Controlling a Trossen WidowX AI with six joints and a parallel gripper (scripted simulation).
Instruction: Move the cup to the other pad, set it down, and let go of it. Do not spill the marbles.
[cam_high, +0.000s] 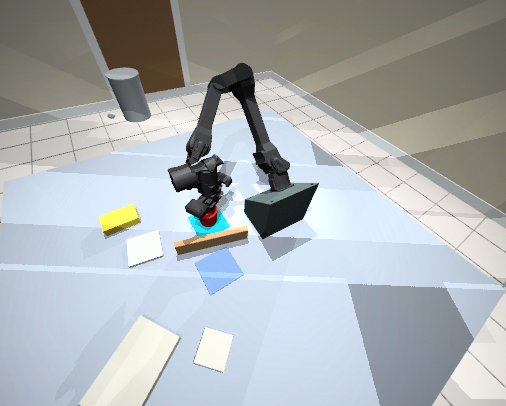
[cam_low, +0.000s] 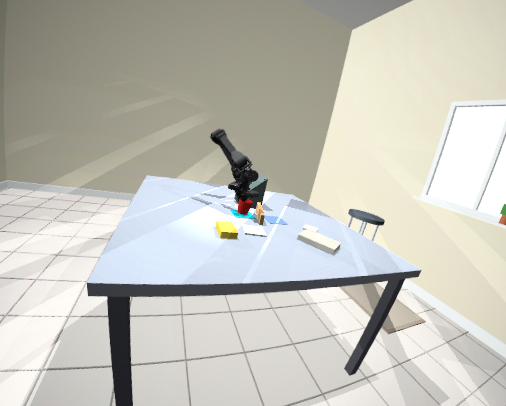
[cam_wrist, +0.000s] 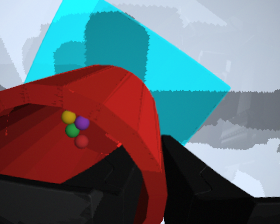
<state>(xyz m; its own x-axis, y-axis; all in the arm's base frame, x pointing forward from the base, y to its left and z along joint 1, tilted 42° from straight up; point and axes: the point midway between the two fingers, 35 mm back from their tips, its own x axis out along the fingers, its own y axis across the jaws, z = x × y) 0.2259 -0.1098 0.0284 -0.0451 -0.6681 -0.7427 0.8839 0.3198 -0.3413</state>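
The red cup (cam_high: 209, 218) (cam_low: 244, 207) (cam_wrist: 125, 100) is upright or nearly so at the cyan pad (cam_high: 221, 228) (cam_low: 235, 213) (cam_wrist: 190, 85); whether its base touches the pad is not clear. Several marbles (cam_wrist: 72, 130) lie inside it: yellow, purple, green and red. My gripper (cam_high: 210, 207) (cam_low: 244, 199) (cam_wrist: 152, 143) is shut on the cup's wall, one finger inside the rim and one outside. The blue pad (cam_high: 219, 271) (cam_low: 276, 220) lies flat beyond a low wooden bar (cam_high: 211, 241) (cam_low: 260, 214) that stands between the two pads.
A dark green block (cam_high: 280, 212) stands beside the cyan pad, near the arm. A yellow block (cam_high: 120, 220) (cam_low: 227, 230) and a white tile (cam_high: 145, 248) (cam_low: 255, 230) lie on the other side. A long cream board (cam_high: 132, 362) (cam_low: 319, 241) and a small cream tile (cam_high: 214, 349) lie beyond the blue pad.
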